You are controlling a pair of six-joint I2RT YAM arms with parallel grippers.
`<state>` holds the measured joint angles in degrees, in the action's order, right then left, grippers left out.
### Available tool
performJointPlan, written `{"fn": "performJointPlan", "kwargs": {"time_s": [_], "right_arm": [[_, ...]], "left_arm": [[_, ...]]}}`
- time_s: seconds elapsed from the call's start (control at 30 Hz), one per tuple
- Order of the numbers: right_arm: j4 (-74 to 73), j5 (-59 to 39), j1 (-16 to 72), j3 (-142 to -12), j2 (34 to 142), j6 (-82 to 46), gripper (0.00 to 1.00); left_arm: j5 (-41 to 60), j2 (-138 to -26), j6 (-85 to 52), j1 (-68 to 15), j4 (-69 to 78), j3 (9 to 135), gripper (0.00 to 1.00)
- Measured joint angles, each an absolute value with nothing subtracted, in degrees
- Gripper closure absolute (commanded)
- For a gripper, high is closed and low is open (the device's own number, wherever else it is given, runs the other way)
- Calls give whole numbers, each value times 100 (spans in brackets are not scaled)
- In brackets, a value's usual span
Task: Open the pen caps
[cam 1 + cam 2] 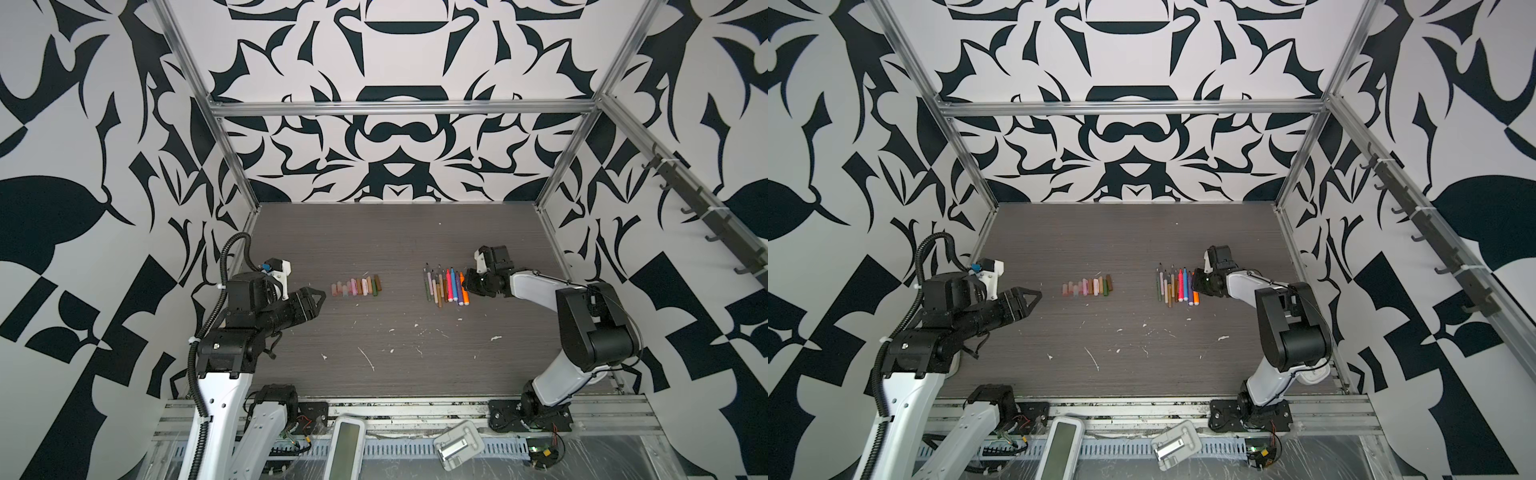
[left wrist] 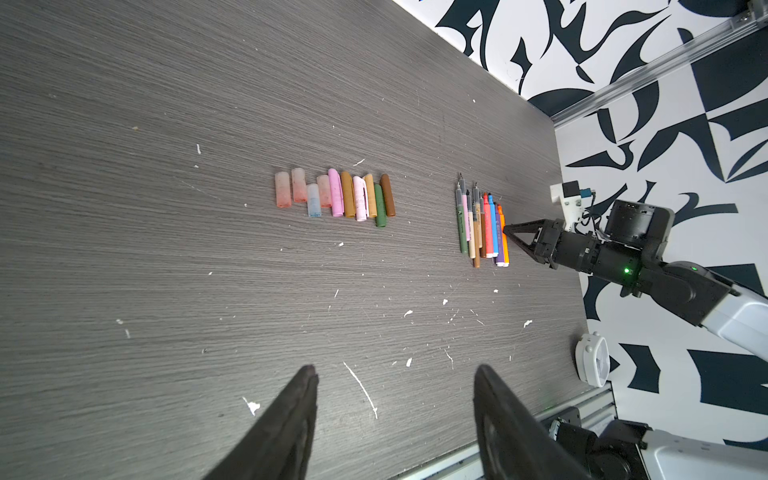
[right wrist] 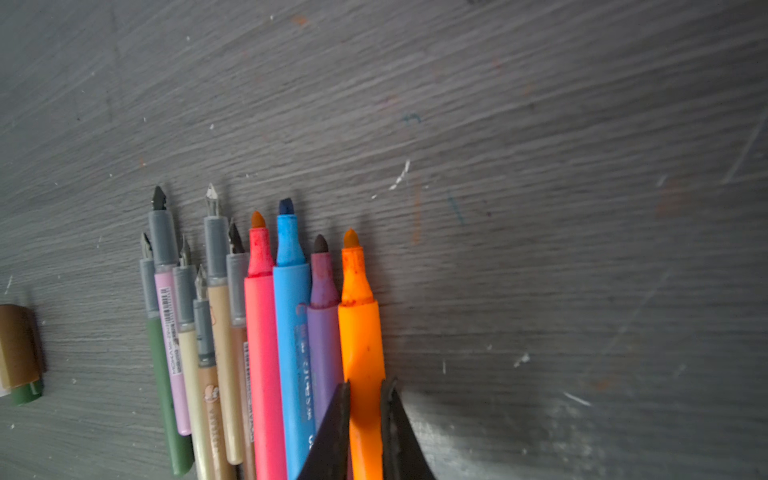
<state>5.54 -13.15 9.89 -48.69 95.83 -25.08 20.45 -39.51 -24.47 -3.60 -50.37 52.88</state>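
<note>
Several pen caps [image 1: 356, 286] [image 1: 1088, 287] [image 2: 334, 195], pale, pink, tan, olive and brown, lie side by side in a row at mid-table. To their right, several uncapped pens [image 1: 444, 286] [image 1: 1175, 286] [image 2: 482, 224] lie in a second row with bare tips. The orange pen [image 3: 359, 316] [image 1: 464, 293] is the rightmost. My right gripper [image 3: 365, 386] [image 1: 469, 282] [image 1: 1200, 283] is low at the table and shut on its barrel. My left gripper [image 2: 395, 372] [image 1: 320, 295] [image 1: 1036, 296] hovers open and empty, left of the caps.
White flecks and scratches dot the grey wood table [image 1: 395, 332]. At the front rail lie a white flat device [image 1: 347, 444] and a grey bracket [image 1: 457, 444]. Aluminium posts and patterned walls close in the sides and back.
</note>
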Motion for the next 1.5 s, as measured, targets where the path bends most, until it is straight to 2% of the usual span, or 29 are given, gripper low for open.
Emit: {"fn": "performJointPlan", "kwargs": {"time_s": [0.5,0.7,1.23,1.27,1.43,1.5], "right_arm": [[508,-1474,895,-4871,9607,-2558,86],[467,-1555,884,-4886,9719,-2602,76],[226,-1457,882,-4174,8980,-2665,70],[202,-1455,882,-4145,8936,-2665,70],[143,-1376,882,-4091,8842,-2679,84],[156,-1304,882,-4091,8844,-2694,86]], "left_arm": [[2043,-4016,-2445,-360,-5037,5286,38],[2032,-3988,-2458,-360,-5037,5286,37],[1970,-4056,-2462,-360,-5037,5286,38],[1968,-4058,-2462,-360,-5037,5286,38],[1944,-4058,-2462,-360,-5037,5286,38],[1938,-4058,-2462,-360,-5037,5286,38]]}}
